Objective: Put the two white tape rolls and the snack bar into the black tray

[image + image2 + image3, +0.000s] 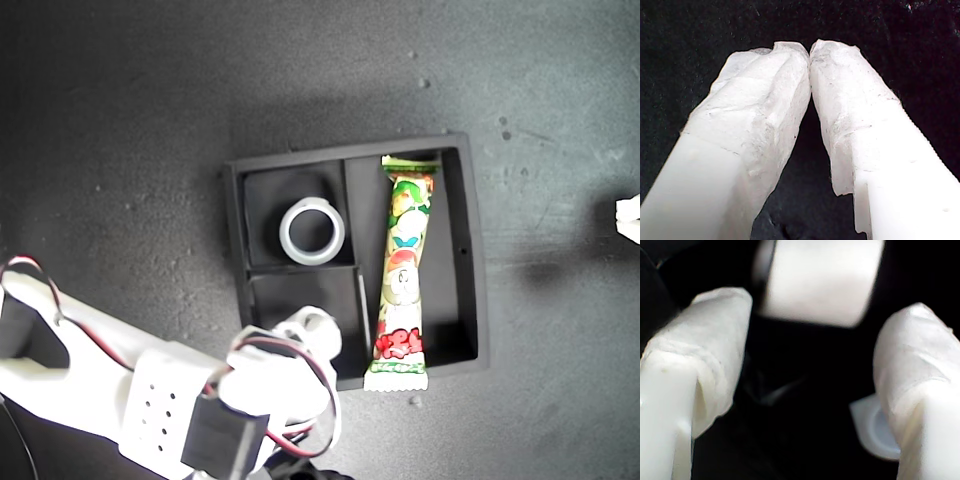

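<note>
The square matte black tray (472, 250) sits a little right of centre in the exterior view. In its upper small compartment lies the larger white tape roll (312, 231), flat, its wide hole facing up. The long snack bar in its shiny green, white and red wrapper (404, 270) lies lengthwise in the tray's long compartment, toward the exterior view's right; its lower crimped end rides over the tray's bottom wall and sticks out past it.

A white arm enters from the exterior view's lower left, with red and black wires looped over it. Its tip, my second gripper (312, 335), hangs over the tray's lower small compartment and hides most of that floor. In the second wrist view my second gripper (812, 355) has its tape-wrapped jaws spread wide apart, with a blurred white cylinder, the smaller white tape roll (820, 280), beyond them and not gripped. A small white piece beside one finger is too blurred to identify.

In the first wrist view my first gripper (809, 52) has its wrapped jaws pressed together at the tips, nothing between them, over a dark surface. A white fragment cut off at the exterior view's right edge cannot be made out.
</note>
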Tool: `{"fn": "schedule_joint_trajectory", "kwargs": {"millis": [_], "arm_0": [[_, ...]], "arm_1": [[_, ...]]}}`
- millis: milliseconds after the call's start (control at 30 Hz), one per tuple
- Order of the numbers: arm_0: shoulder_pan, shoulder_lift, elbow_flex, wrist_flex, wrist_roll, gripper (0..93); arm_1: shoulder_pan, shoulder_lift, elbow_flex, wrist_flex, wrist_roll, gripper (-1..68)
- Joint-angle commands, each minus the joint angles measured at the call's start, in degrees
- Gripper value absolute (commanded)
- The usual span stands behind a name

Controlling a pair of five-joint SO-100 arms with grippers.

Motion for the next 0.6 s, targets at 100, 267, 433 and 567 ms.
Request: {"fn": "schedule_joint_trajectory", "kwargs": {"millis": [100,267,433,567], "arm_0": [[0.09,9.49,3.43,1.05,2.11,26.1],[-3.16,27.25,17.93,1.14,3.34,20.3],[-9.84,58.54,48.78,0.53,1.14,6.2],[-13.36,79.01,77.26,-8.96,-1.58,0.1]], "arm_1": [[0.18,0.35,0.62,0.09,-0.44,-0.4],[0.35,0.35,0.62,0.09,-0.62,-0.4],[0.70,0.35,0.62,0.09,-0.53,-0.4],[1.41,0.35,0.62,0.18,-0.62,-0.4]]}}
